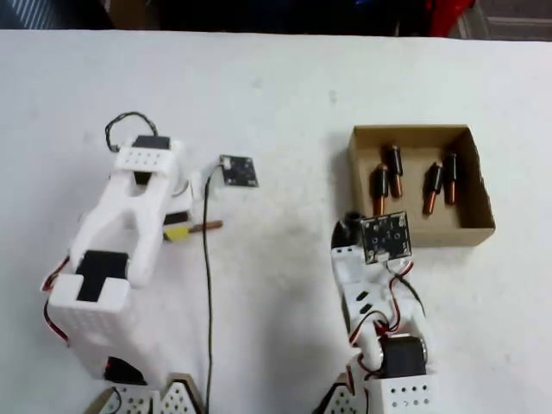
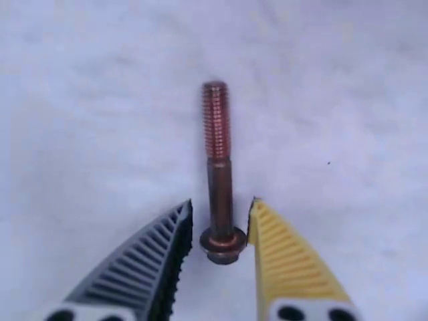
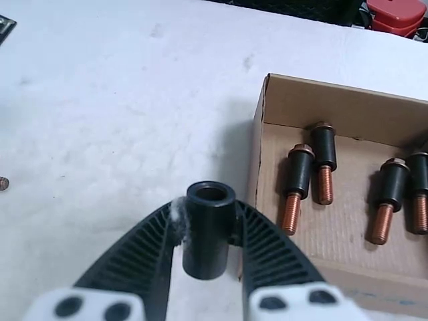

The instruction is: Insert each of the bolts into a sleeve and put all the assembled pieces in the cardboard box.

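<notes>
right end effector [image 3: 208, 215]: black ribbed fingers clamped together on the sleeve [image 3: 209, 234], one on each side of it.
sleeve: black tube held upright with its open bore facing the wrist camera, just outside the cardboard box [image 3: 334, 100] by its near corner; whether its base touches the surface cannot be told.
left end effector [image 2: 221, 204]: one grey finger and one yellow finger stand apart on either side of the bolt [image 2: 218, 167] at its head end; a narrow gap shows on the grey side, and the yellow tip is just beside the flange.
bolt: copper-coloured, lying flat on the surface [image 1: 276, 95], with its threaded end pointing away from the fingers; from above it sticks out beyond the yellow fingertip, towards the middle of the surface.
cardboard box: open-topped, on the right arm's side; four assembled pieces [image 3: 297, 187] lie inside, each a black sleeve with copper thread showing below it.
writing: faint bluish marks on the box's near wall, too blurred to read.
small dark board [image 1: 239, 170]: mounted on the left arm, with a black cable [image 1: 207, 285] running from it.
</notes>
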